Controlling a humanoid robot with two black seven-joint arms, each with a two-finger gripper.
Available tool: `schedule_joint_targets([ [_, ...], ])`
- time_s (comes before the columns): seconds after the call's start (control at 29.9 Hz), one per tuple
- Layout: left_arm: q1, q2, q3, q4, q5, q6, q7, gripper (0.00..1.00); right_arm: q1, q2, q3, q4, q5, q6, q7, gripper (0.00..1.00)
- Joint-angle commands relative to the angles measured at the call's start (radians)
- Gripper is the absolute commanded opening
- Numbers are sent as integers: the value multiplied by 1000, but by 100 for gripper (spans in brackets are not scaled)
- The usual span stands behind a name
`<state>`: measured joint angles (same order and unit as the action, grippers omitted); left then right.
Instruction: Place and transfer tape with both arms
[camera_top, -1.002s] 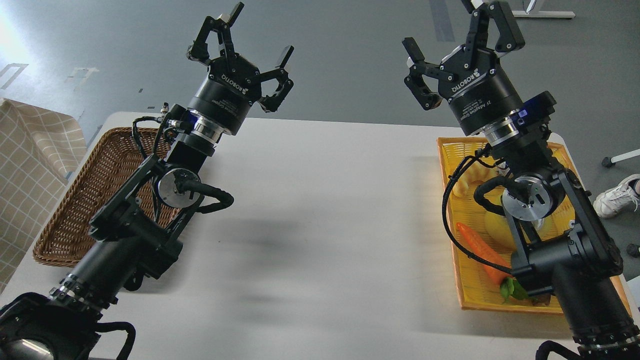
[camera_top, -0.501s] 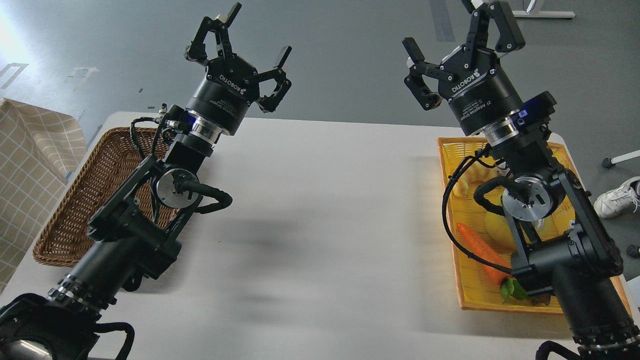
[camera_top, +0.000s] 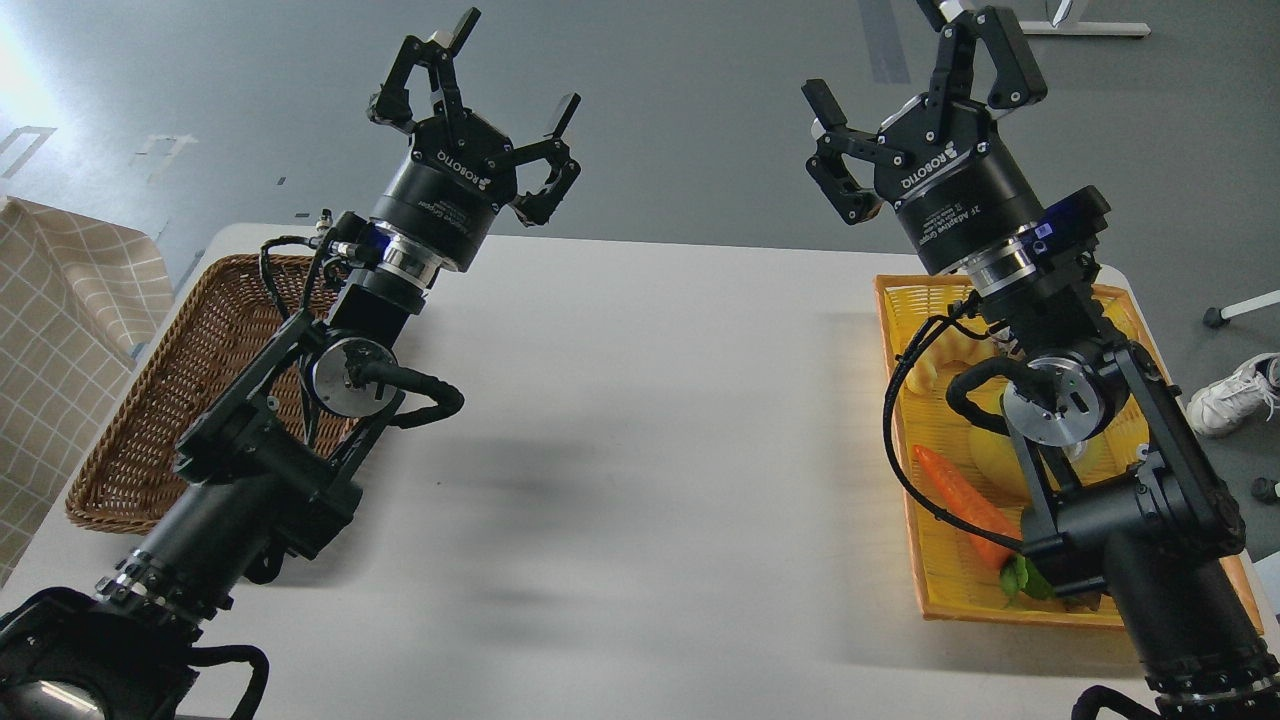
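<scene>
Both black arms are raised above the white table. My left gripper is open and empty, high over the table's far left edge. My right gripper is open and empty, high over the far right edge. A rounded yellow thing lies in the yellow basket, mostly hidden behind my right arm's wrist. I cannot tell whether it is the tape. No clear roll of tape shows anywhere else.
A brown wicker basket sits at the table's left. The yellow basket also holds a toy carrot, a green leafy piece and a pale croissant-shaped toy. A checked cloth hangs at far left. A shoe shows at right.
Both grippers have held almost still. They stay open and empty.
</scene>
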<state>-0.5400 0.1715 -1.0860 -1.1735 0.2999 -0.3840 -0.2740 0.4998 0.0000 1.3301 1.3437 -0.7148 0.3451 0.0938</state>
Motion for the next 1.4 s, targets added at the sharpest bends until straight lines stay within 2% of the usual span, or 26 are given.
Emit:
schedule_joint_targets([
  [0.0,0,0,0,0,-1,-4,-1,98,-1,0,0,0,0,0,0,100],
  [1.37,3,-4,2,0,1,5,-8,98,-18,0,12,15,2,-20,-6,100],
])
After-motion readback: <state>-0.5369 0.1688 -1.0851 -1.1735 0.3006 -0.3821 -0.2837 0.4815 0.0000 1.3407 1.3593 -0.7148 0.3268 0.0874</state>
